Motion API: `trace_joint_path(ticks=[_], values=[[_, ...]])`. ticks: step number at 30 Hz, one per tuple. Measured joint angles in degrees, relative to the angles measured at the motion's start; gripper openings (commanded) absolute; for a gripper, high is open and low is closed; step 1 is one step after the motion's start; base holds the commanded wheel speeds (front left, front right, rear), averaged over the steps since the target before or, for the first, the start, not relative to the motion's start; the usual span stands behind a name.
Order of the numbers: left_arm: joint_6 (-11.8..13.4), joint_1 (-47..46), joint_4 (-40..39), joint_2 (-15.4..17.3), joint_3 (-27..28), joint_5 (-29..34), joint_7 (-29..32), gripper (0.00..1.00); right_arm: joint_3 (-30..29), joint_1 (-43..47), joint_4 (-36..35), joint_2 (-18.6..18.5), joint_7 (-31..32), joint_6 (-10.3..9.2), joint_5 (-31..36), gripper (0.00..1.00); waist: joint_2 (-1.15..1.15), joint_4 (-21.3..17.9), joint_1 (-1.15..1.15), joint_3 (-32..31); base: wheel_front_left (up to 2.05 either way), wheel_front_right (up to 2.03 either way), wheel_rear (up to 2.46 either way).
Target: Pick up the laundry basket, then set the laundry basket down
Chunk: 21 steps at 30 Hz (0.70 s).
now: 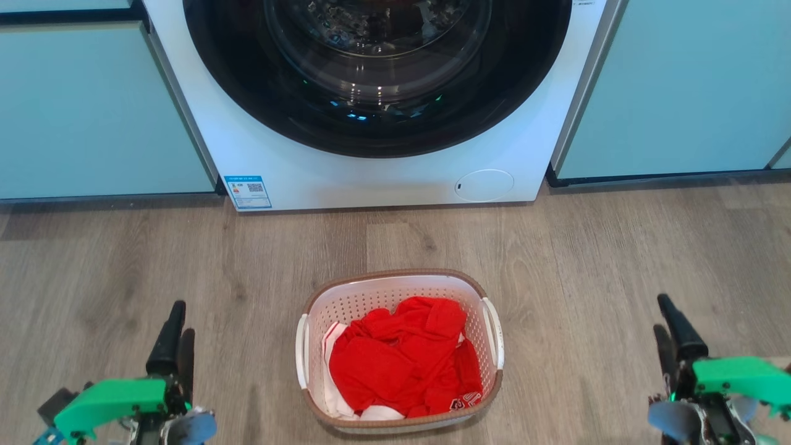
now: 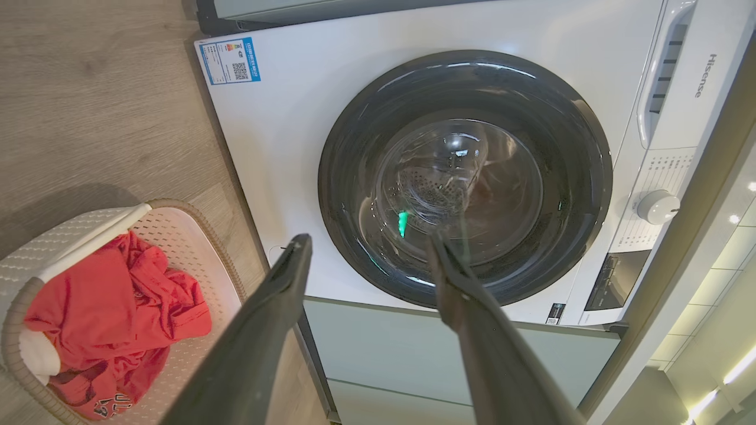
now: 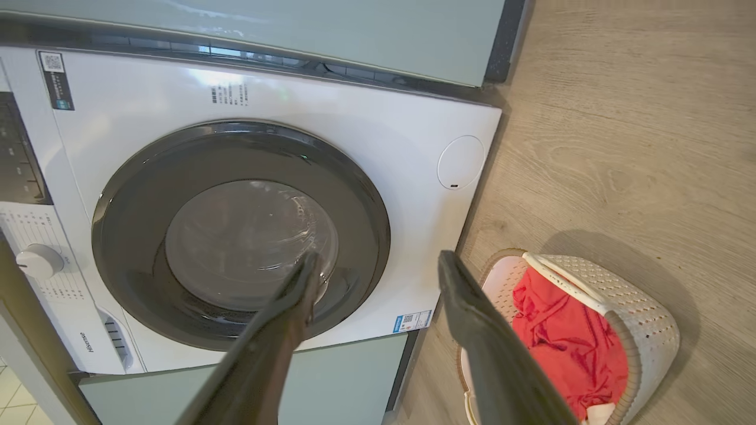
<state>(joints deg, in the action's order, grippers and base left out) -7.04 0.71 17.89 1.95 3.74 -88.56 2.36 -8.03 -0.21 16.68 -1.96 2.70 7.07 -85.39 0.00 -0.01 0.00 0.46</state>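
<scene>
The laundry basket [image 1: 371, 300] stands on the wood floor in front of the washer, white and perforated with a brown rim and white side handles. Red clothing [image 1: 395, 361] with some white fabric lies inside it. My left gripper [image 1: 180, 318] is low at the left, well apart from the basket, and its fingers are open with nothing between them [image 2: 369, 239]. My right gripper [image 1: 662, 312] stands about as far off at the right, also open and empty [image 3: 378, 257]. The basket [image 2: 59, 236] sits at the left wrist view's lower left, and the basket [image 3: 641, 310] at the right wrist view's lower right.
A white front-loading washer [image 1: 371, 179] with a dark round door stands just beyond the basket. Pale teal cabinets [image 1: 93, 111] flank it on both sides. Bare wood floor [image 1: 587, 259] lies between the basket and each gripper.
</scene>
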Motion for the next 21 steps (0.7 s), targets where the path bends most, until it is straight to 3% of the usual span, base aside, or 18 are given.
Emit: trace_joint_path(ticks=[16, 21], values=[[-0.01, -0.94, -3.67, 0.0, -1.44, 7.31, -2.63, 1.0, 1.02, -2.2, -6.79, 0.0, -2.61, 0.0, 15.86, 1.0, 0.0, 0.39, 0.0, 0.22, 0.0, 0.0, 0.0], [-0.01, -1.01, -4.89, 0.0, -1.64, 12.24, -3.48, 1.0, 2.71, -2.64, -8.57, -0.01, -3.74, 0.0, 23.05, 1.0, 0.0, 0.62, 0.0, 0.33, 0.0, 0.0, 0.0]])
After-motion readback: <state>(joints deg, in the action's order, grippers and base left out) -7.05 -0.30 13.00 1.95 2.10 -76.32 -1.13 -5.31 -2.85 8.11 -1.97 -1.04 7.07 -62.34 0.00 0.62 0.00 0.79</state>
